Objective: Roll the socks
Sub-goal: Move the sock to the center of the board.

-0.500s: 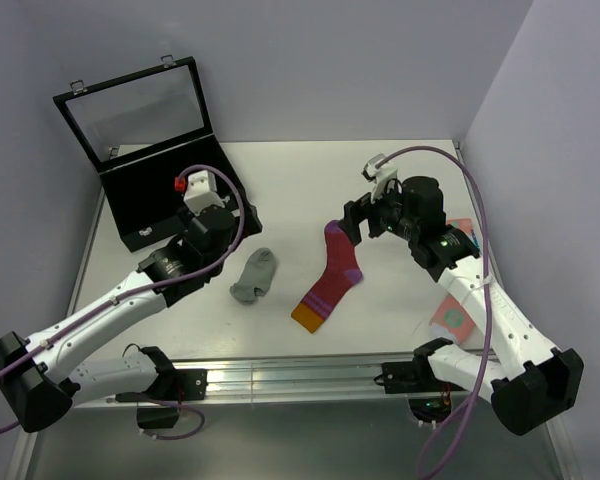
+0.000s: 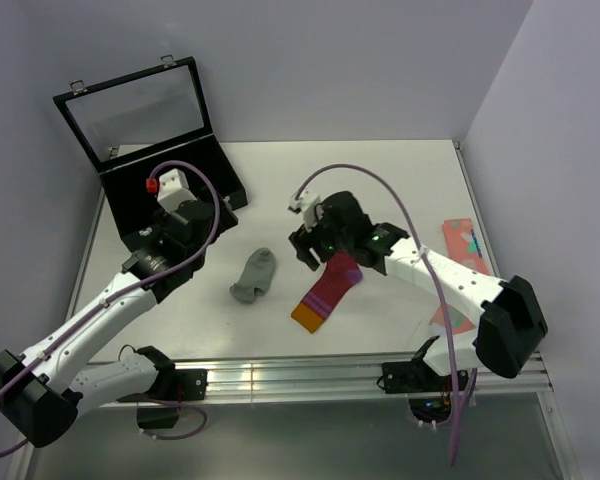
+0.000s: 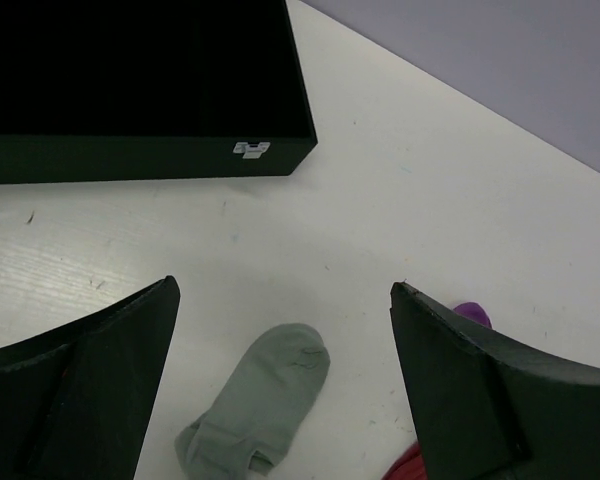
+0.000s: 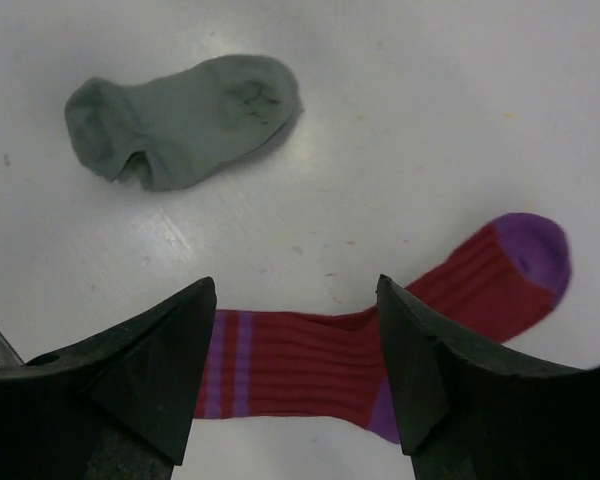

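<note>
At the far left of the white table (image 2: 380,180) stands a black hard case with a clear lid propped open (image 2: 145,140). My left gripper (image 3: 282,288) hangs beside the case's near corner. Its fingers are spread wide, with nothing held between them.

Just ahead of it lies the short plain grey fabric ankle sock (image 2: 254,276). It is flat and unrolled, and neither gripper touches it.

To the right of that, my right gripper (image 4: 295,290) is well above the long magenta-red ribbed sock with purple heel and toe and orange cuff (image 2: 325,295). Its fingers stand apart, both above the sock. They do not touch the fabric. This sock also lies flat and unrolled near the middle of the table, with its orange cuff toward the near edge.

A salmon-pink sock with teal patches (image 2: 460,238) lies at the right edge, well apart from the others.
</note>
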